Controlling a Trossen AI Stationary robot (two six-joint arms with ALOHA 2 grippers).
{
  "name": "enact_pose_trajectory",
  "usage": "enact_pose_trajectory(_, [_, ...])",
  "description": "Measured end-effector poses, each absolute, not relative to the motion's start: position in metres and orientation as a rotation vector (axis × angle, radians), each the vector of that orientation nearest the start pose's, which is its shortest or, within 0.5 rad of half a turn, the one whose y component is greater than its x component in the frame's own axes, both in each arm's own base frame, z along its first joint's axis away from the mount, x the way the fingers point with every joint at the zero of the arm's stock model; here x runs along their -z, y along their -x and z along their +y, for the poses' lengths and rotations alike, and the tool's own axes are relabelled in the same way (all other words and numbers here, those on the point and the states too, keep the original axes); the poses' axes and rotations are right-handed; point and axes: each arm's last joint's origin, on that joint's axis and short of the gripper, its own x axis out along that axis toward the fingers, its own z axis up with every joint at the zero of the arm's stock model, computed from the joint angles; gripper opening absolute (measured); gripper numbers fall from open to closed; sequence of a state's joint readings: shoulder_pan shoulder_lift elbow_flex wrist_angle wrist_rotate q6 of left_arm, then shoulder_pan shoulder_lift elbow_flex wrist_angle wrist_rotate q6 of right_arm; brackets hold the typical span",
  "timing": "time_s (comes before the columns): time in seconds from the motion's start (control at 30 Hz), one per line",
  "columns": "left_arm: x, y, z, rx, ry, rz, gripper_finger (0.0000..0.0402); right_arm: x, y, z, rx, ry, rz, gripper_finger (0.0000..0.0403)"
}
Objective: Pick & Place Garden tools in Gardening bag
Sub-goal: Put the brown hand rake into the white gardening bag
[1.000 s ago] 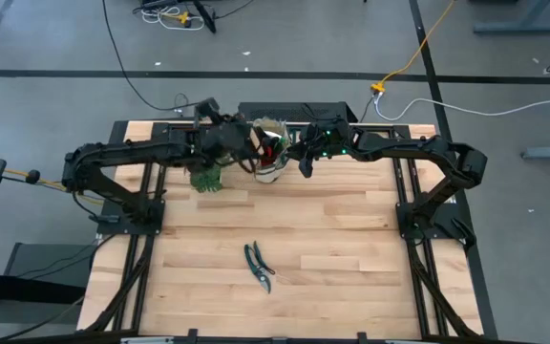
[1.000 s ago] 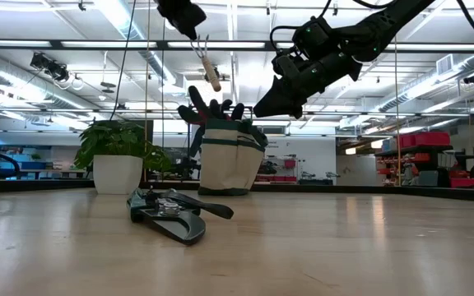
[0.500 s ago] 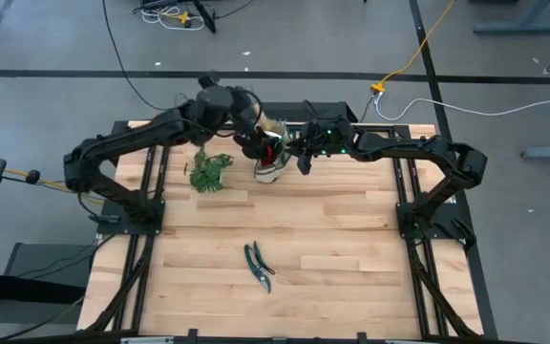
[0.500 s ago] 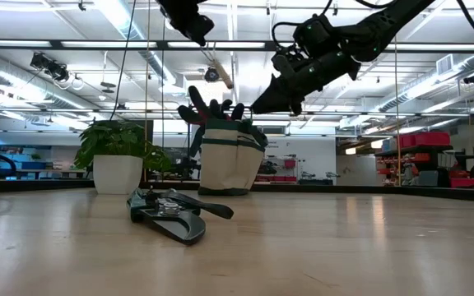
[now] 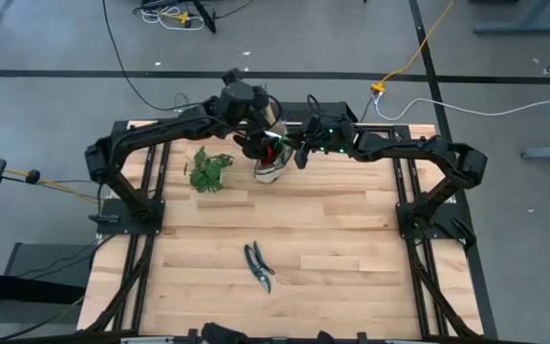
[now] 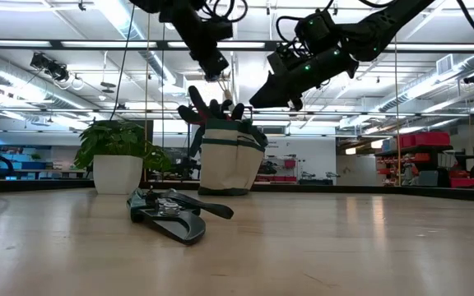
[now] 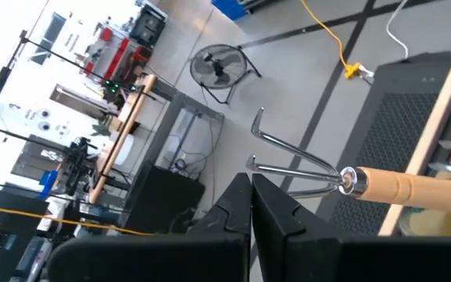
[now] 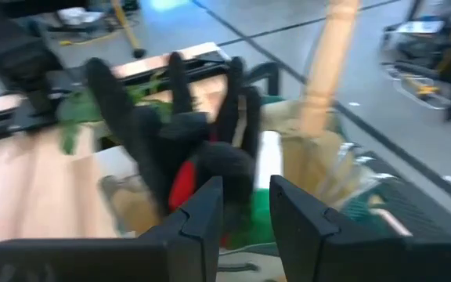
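The beige gardening bag (image 5: 271,172) (image 6: 230,160) stands on its base at the far middle of the table. A red-and-black glove (image 6: 212,111) (image 8: 178,133) sticks up out of it. My left gripper (image 5: 258,141) (image 6: 214,67) (image 7: 250,188) is above the bag, shut on the wooden-handled mini rake (image 7: 398,188). The rake's handle (image 8: 326,70) points down at the bag's opening. My right gripper (image 5: 301,161) (image 6: 253,104) (image 8: 245,219) hovers open just right of the bag's top. The pruning shears (image 5: 259,266) (image 6: 175,215) lie flat on the near middle of the table. My left gripper holds the rake by its metal tines (image 7: 288,168), pinched between the two shut fingers at their free ends; the fingers hide the exact spot. The rake is lifted clear and hangs handle-down, nearly upright, over the bag's opening (image 8: 319,157).
A leafy green plant (image 5: 210,172) (image 6: 118,156) sits left of the bag. The arms' black frames stand along the table's left and right sides (image 5: 137,205) (image 5: 428,215). Bare wood (image 5: 332,248) lies around the shears.
My left gripper has swung toward the table's right edge, from above the plant to above the bag, sinking a little and rolling, with the rake still hanging from it. My right gripper has stayed in place and tipped slightly toward level.
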State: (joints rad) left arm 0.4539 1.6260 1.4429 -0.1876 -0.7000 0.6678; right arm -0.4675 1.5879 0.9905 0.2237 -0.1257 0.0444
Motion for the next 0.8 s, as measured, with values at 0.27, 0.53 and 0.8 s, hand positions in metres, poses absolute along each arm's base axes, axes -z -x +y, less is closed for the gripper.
enact_pose_trajectory(0.27, [-0.339, -0.334, 0.185, -0.948, -0.651, 0.753, 0.0002, -0.244, -0.313, -0.158, 0.477, -0.133, 0.357, 0.0107])
enact_pose_trajectory(0.53, [-0.336, -0.336, 0.185, -0.915, -0.650, 0.753, 0.0002, -0.244, -0.313, -0.159, 0.498, -0.128, 0.353, 0.0107])
enact_pose_trajectory(0.8, [-0.325, -0.343, 0.187, -0.876, -0.652, 0.772, 0.0002, -0.245, -0.313, -0.159, 0.501, -0.146, 0.343, 0.0107])
